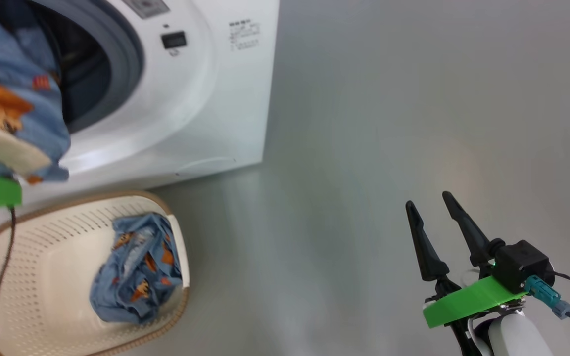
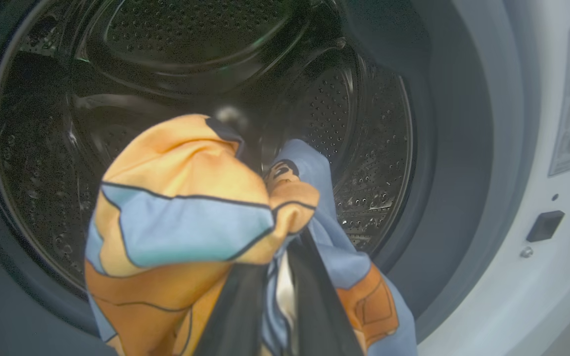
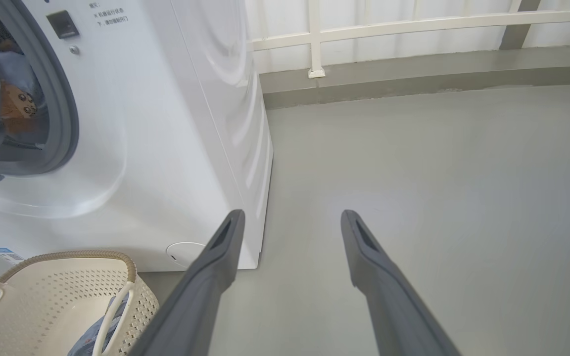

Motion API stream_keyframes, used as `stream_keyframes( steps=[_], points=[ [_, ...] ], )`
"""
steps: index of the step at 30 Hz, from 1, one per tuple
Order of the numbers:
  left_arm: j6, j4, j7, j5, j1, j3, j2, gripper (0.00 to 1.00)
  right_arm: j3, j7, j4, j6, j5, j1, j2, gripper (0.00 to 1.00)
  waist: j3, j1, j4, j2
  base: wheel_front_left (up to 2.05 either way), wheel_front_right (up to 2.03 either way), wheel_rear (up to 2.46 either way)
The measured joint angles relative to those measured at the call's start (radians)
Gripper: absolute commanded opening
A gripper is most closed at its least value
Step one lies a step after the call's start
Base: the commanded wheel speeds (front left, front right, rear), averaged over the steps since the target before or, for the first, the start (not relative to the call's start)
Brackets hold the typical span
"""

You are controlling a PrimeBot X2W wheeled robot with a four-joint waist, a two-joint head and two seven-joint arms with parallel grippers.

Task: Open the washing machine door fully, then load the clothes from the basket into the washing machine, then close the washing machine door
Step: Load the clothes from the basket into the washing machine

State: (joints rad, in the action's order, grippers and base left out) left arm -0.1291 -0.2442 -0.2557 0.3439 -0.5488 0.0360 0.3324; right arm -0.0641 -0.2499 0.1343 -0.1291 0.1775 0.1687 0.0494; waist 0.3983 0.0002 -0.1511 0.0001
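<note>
Draping along the left fingers (image 2: 317, 296), clothes (image 2: 181, 222) point into the washing machine (image 2: 512, 287).

White washing machine (image 1: 206, 99) – clothes (image 1: 136, 267) light blue, orange cartoon print – basket (image 1: 42, 277) cream, perforated, brown rim.

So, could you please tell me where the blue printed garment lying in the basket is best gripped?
Pinch the raised crumpled fold at the middle of the blue printed garment, coming straight down from above. It lies bunched against the right wall of the cream basket, and the perforated walls block a sideways approach.
</note>
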Motion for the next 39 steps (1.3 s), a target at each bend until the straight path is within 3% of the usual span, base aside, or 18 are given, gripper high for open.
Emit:
stream_keyframes(
  steps=[10,18,25,30,34,39],
  points=[
    [0.0,-0.299,0.014,0.109,-0.313,-0.166,0.059,0.0,-0.021,0.0,-0.018,0.0,0.013,0.045,0.0,1.0,0.129,0.0,-0.032,0.0,0.0,0.0,0.0],
    [0.0,-0.474,0.134,0.228,-0.557,-0.246,0.093,0.0,-0.027,0.0,-0.021,0.0,0.021,0.062,0.0,1.0,0.222,-0.0001,-0.038,0.0,0.0,0.0,0.0],
    [0.0,-0.568,0.211,0.324,-0.676,-0.279,0.117,0.0,-0.044,0.0,-0.028,0.0,0.043,0.08,0.0,1.0,0.291,-0.0001,-0.036,0.0,0.0,0.0,0.0],
    [0.0,-0.613,0.152,0.3,-0.776,-0.295,0.135,0.0,-0.044,0.0,-0.033,0.0,0.043,0.083,0.0,1.0,0.343,-0.0002,-0.032,0.0,0.0,0.0,0.0],
    [0.0,-0.617,0.016,0.25,-0.833,-0.305,0.136,0.0,-0.052,0.0,-0.039,0.0,0.046,0.088,0.0,1.0,0.39,-0.0002,-0.031,0.0,0.0,0.0,0.0],
    [0.0,-0.484,0.0,0.165,-0.85,-0.246,0.152,0.0,-0.054,0.0,-0.052,0.0,0.055,0.111,0.0,1.0,0.423,-0.0002,-0.036,0.0,0.0,0.0,0.0]
  ],
)
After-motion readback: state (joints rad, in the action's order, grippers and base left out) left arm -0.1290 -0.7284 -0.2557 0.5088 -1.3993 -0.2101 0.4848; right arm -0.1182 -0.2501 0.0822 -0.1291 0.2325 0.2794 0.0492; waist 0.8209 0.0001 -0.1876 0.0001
